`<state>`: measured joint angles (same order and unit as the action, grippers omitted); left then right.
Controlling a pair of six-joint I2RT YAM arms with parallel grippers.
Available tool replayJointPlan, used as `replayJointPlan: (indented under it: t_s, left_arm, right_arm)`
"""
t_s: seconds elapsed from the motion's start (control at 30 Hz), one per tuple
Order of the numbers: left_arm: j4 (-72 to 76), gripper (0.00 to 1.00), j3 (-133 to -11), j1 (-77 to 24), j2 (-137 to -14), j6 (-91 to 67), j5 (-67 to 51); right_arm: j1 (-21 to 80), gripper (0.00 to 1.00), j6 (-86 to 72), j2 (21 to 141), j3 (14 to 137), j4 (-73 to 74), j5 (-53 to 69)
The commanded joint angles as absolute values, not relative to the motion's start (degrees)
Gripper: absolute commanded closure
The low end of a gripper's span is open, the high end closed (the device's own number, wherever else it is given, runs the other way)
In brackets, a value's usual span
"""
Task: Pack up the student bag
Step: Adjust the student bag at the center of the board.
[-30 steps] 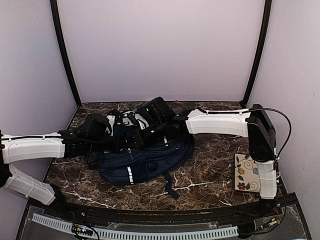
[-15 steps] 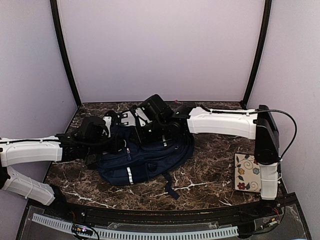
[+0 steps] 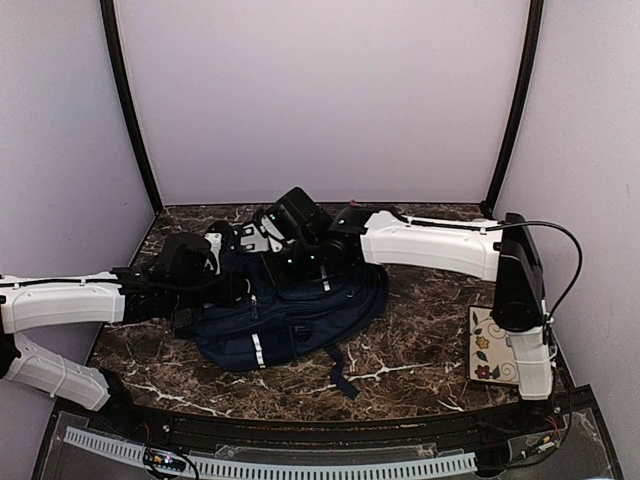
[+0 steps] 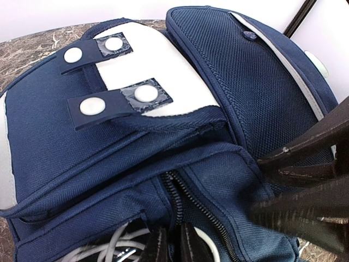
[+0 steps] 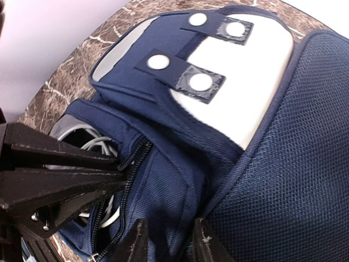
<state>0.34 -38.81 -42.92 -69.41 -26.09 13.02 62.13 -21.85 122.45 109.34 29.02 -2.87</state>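
The student bag [image 3: 290,325] lies flat mid-table, navy with a white stripe and a pale patch [image 4: 163,65] under snap straps. Its front pocket zip [image 4: 185,191] stands open, and a white cable [image 4: 114,243] shows inside. My left gripper [image 4: 174,243] comes from the left and is shut on the pocket's edge beside the zip. My right gripper [image 5: 170,243] reaches in from the right above the bag's top, its fingers open over the pocket's navy fabric. In the top view both grippers, left [image 3: 240,290] and right [image 3: 282,265], meet over the bag's upper left.
A notebook with a floral cover [image 3: 493,345] lies at the right edge by the right arm's base. A dark strap [image 3: 340,375] trails from the bag toward the near edge. Purple walls and black posts close in the marble table [image 3: 420,320].
The right arm has shifted left and back over the bag's top, its jaws having widened and then narrowed over the fabric. The left arm drew slightly left, still holding.
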Motion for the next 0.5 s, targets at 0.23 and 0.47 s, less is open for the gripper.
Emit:
replayJointPlan:
  t_s: [0.23, 0.47]
  left_arm:
    - [-4.9, 0.86, -35.8, -42.1, -71.1, -25.8, 13.1]
    - [-3.2, 0.85, -36.4, -42.2, -72.6, -24.6, 12.6]
  right_arm:
    - [64.1, 0.75, -21.0, 132.5, 108.3, 27.1, -4.9]
    - [61.2, 1.00, -22.3, 126.1, 103.2, 19.9, 10.1]
